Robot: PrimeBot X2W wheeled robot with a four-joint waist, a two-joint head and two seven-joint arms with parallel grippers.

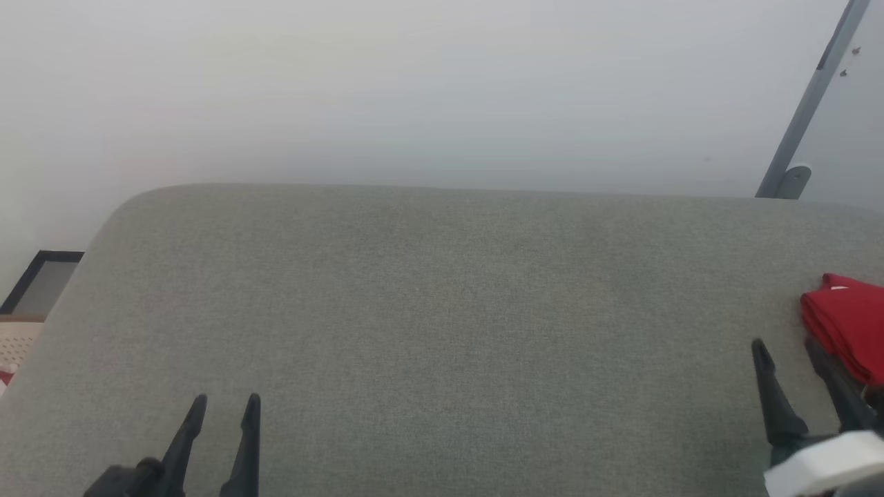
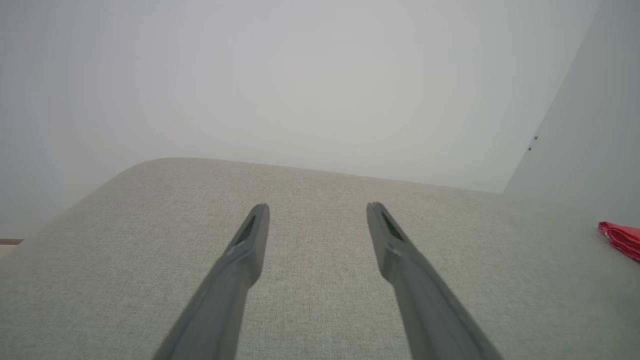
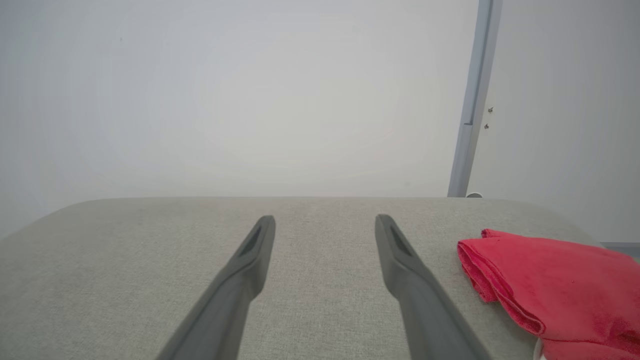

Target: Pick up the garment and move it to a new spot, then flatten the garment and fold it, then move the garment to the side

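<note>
The garment [image 1: 846, 324] is grasped by neither pair of jaws. The jaws of the left gripper [image 1: 226, 400] are spread wide and released, with only bare grey fabric seen between the two dark fingers. The jaws of the right gripper [image 1: 786, 345] are likewise parted and hold nothing.

In the head view the left gripper is found at 7 o'clock on the table [image 1: 442, 310] and the right gripper at 4 o'clock, both sets of fingers pointed toward 12 o'clock. The garment is laid at 3 o'clock on the table, just beside the right gripper's outer finger. In the right wrist view a strip of table is seen between that finger and the red cloth. The garment is folded into a compact red bundle, its layered folded edge turned toward the right gripper.

Beyond the table's far edge a pale wall is seen, with a grey post [image 1: 804, 110] standing at 2 o'clock.
</note>
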